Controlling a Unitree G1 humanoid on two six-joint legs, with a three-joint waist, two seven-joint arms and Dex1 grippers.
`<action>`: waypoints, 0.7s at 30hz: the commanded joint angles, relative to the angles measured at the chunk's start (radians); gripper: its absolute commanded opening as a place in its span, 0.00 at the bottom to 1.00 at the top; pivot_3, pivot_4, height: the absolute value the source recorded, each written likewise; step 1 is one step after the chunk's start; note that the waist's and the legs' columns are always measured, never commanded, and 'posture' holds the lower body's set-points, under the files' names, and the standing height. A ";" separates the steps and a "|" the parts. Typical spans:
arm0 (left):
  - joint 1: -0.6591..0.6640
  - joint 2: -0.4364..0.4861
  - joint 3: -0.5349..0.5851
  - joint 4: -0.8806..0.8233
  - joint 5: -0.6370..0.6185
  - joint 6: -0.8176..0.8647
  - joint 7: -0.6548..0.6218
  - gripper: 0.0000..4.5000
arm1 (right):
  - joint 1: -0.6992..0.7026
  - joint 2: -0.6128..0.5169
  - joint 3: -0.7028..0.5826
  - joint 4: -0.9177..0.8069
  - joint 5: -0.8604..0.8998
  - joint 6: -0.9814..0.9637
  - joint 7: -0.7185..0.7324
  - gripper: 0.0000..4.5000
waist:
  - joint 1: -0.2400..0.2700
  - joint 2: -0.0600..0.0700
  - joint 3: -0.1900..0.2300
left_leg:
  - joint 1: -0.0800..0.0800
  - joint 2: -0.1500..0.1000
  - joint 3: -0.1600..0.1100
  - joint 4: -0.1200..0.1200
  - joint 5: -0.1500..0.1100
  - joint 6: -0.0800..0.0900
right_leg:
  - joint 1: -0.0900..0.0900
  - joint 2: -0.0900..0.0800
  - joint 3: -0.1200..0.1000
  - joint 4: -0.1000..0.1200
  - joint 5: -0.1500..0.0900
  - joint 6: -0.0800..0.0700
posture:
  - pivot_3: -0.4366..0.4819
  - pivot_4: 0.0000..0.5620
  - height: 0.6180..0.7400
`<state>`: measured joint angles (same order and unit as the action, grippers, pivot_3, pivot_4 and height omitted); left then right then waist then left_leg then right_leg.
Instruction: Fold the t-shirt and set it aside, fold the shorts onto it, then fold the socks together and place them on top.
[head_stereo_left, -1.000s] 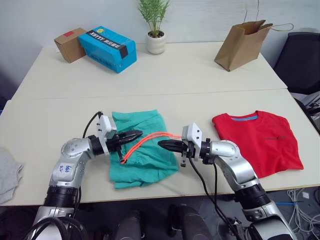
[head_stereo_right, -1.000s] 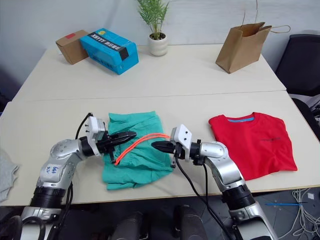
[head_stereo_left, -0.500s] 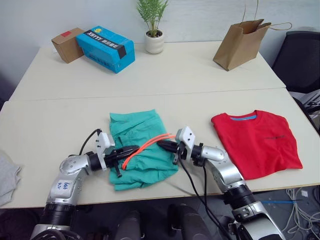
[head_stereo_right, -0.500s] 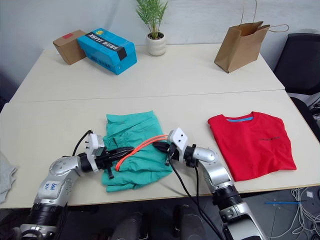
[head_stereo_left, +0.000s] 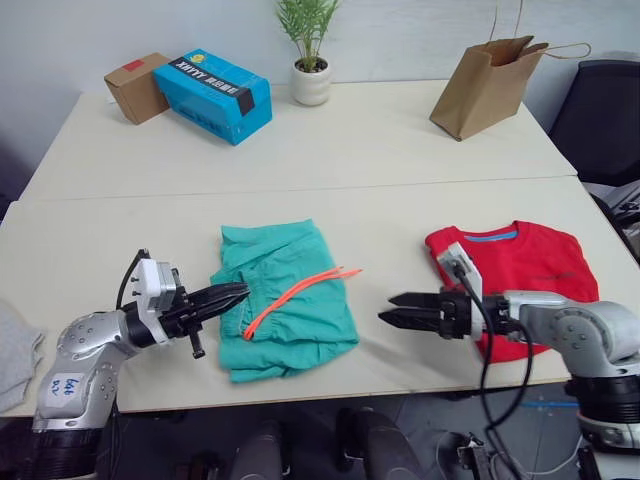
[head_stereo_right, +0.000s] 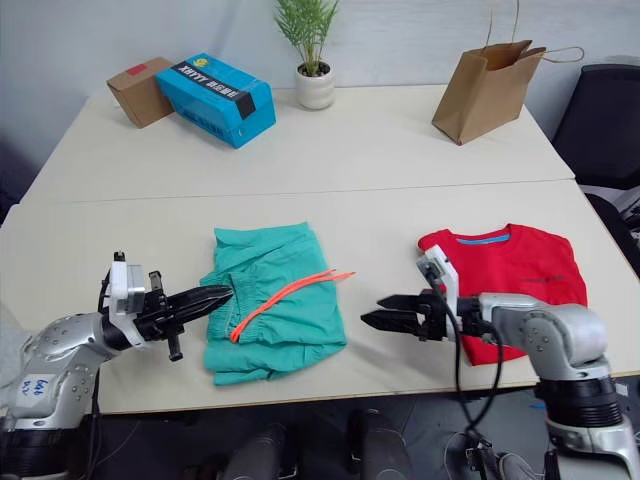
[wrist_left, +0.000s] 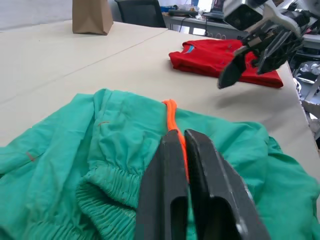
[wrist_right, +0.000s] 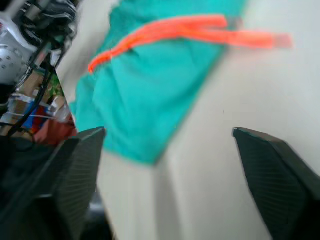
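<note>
Two hands work at the shorts step, I judge. At the far left edge of the worktop (head_stereo_left: 90, 240) lies something grey, perhaps the socks (head_stereo_left: 18, 352). The left hand (head_stereo_left: 238, 292) has its fingers pressed together at the shorts' (head_stereo_left: 290, 320) left edge, holding nothing. The shorts lie folded at the middle. The right hand (head_stereo_left: 388, 315) is wide open and empty, between shorts and t-shirt (head_stereo_left: 535, 275), which lies folded at the right. Next, both hands must grip the shorts and carry them onto the t-shirt.

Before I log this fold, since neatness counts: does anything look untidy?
Yes. The shorts lie folded but rumpled, and their orange drawstring trails loose across them, its end reaching onto the table.
</note>
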<state>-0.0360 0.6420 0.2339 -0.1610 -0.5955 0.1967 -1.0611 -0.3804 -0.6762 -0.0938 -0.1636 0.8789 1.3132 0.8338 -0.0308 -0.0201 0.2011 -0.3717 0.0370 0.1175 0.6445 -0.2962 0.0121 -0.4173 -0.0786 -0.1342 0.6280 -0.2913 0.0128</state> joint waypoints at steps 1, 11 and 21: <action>0.029 0.016 0.038 -0.069 -0.039 0.009 -0.009 0.33 | -0.061 0.088 -0.011 0.057 0.046 0.119 -0.074 1.00 | -0.002 0.000 0.000 | 0.000 0.000 0.001 0.000 0.000 0.000 | 0.000 0.000 0.000 0.000 0.000 0.000 | 0.48 0.27 1.00; 0.121 0.030 0.095 -0.140 -0.072 0.009 -0.034 0.99 | -0.271 0.367 0.137 0.324 -0.119 0.087 -0.214 1.00 | -0.003 -0.001 -0.001 | 0.000 0.001 0.002 0.001 0.001 -0.001 | 0.000 0.002 0.001 0.001 0.001 0.000 | 0.48 0.27 1.00; 0.172 0.029 0.116 -0.176 -0.090 0.029 -0.018 1.00 | -0.388 0.558 0.128 0.546 -0.244 -0.114 -0.270 0.53 | -0.024 -0.001 -0.002 | 0.000 0.002 0.002 0.000 0.002 -0.003 | -0.001 0.003 0.001 0.002 0.002 -0.002 | 0.48 0.27 1.00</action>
<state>0.1225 0.6672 0.3183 -0.3071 -0.6647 0.2223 -1.0838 -0.7814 -0.1158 0.0307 0.3603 0.6774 1.2115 0.5923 -0.0550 -0.0206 0.1995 -0.3715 0.0394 0.1200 0.6439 -0.2938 0.0088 -0.4186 -0.0762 -0.1333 0.6297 -0.2891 0.0111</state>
